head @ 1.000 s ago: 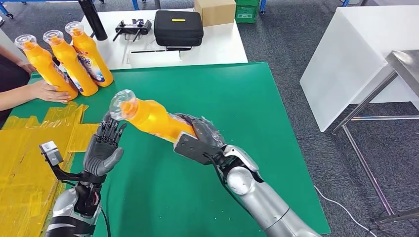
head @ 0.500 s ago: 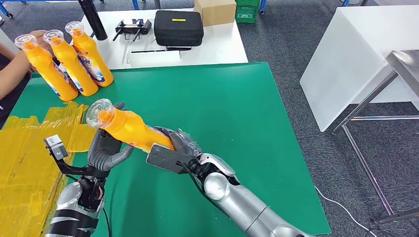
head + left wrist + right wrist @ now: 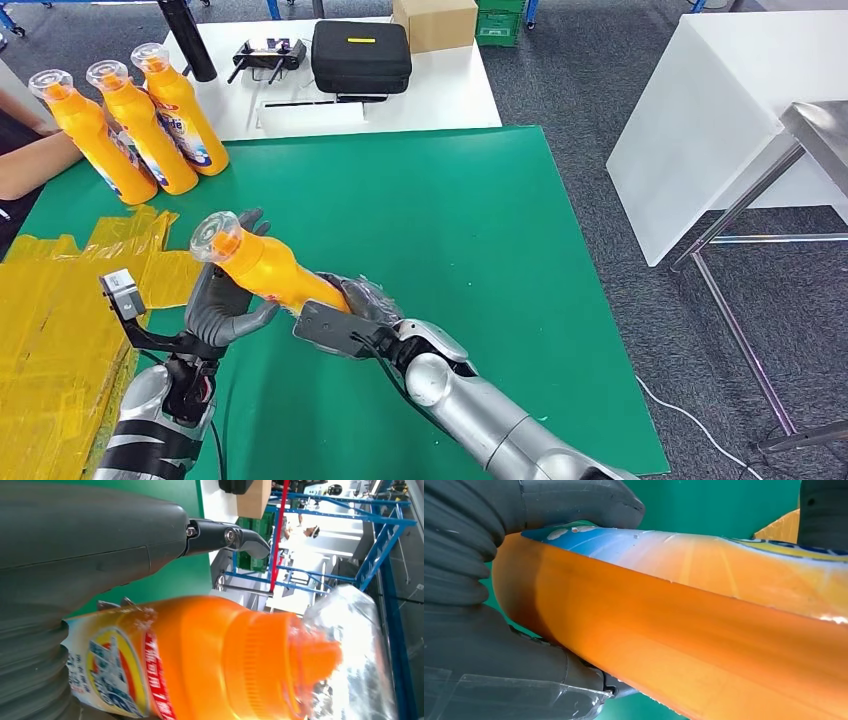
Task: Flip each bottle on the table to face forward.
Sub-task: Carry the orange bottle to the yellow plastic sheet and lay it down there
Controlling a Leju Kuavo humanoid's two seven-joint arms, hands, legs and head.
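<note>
The right hand (image 3: pixel 362 300) grips the base of an orange bottle (image 3: pixel 265 272), its fingers largely hidden by the bottle and a clear cover, while the left hand (image 3: pixel 222 300) cups the bottle's neck from beneath, fingers extended. The bottle is held tilted above the green bench (image 3: pixel 420 220), clear-capped end toward the left. Three more orange bottles (image 3: pixel 140 115) stand at the bench's far left corner beside a person's arm (image 3: pixel 35 165), cut off by the frame.

The held orange bottle (image 3: pixel 200 660) carries a label (image 3: pixel 107 672) whose print is perhaps too blurred to read.
</note>
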